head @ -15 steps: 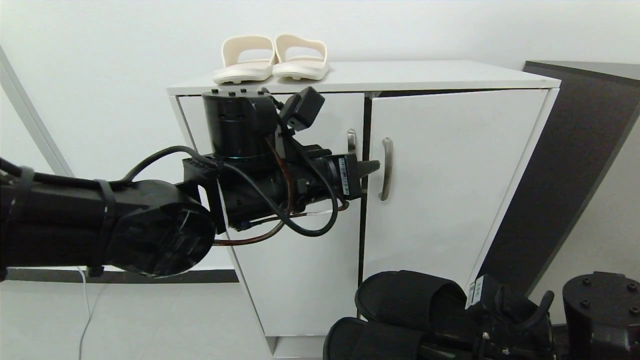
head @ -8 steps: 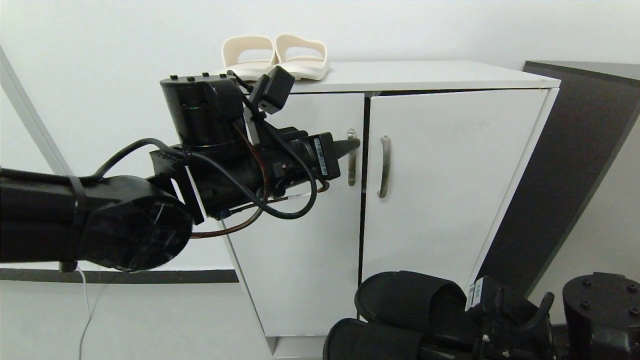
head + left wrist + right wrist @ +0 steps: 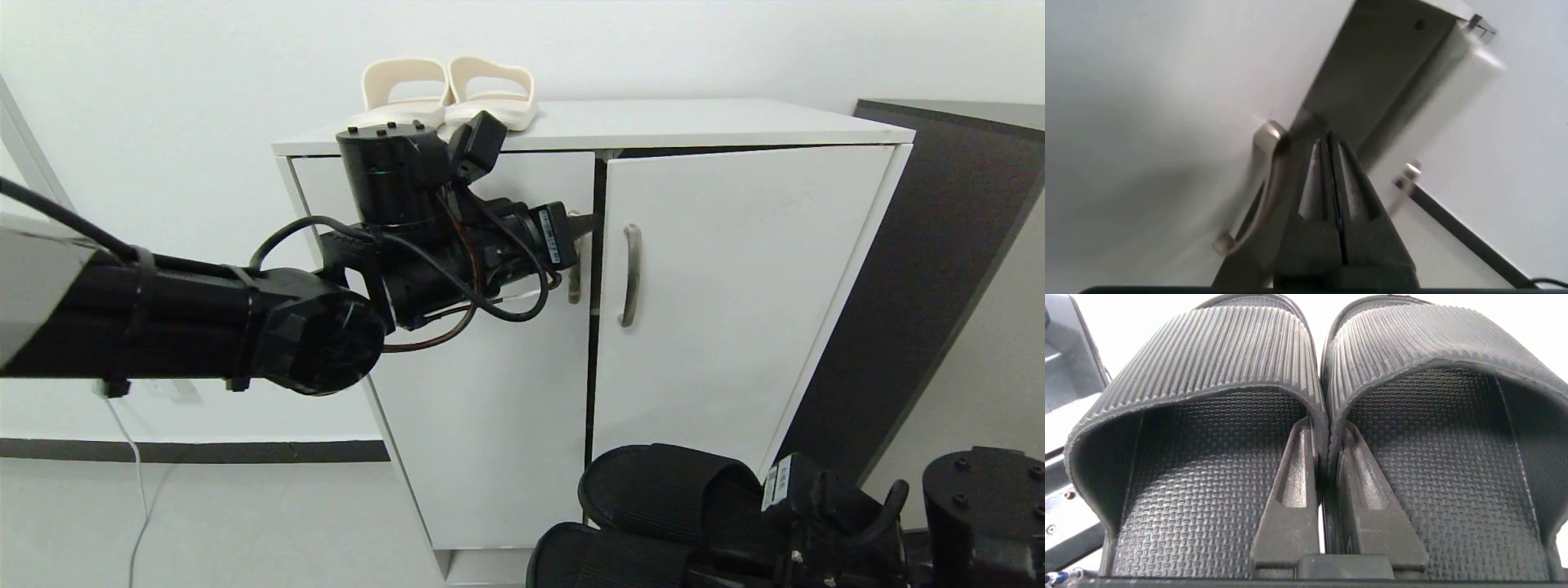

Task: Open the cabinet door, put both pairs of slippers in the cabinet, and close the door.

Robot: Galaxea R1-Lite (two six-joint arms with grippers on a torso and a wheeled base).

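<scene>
Two door handles (image 3: 629, 276); long axes vertical

- The left gripper (image 3: 581, 229) has moved away from the right door handle (image 3: 629, 273), rising and crossing to the top of the left door handle (image 3: 575, 282).
- Its arm, after drawing back and up, has pushed forward again, bringing the wrist close to the left door (image 3: 490, 408).

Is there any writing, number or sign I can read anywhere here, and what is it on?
On the left gripper, a white label: print too small to read.
On the right gripper, a white tag: too small to read.
On the cabinet, cream slippers and, in front of it, black slippers: no text.
</scene>
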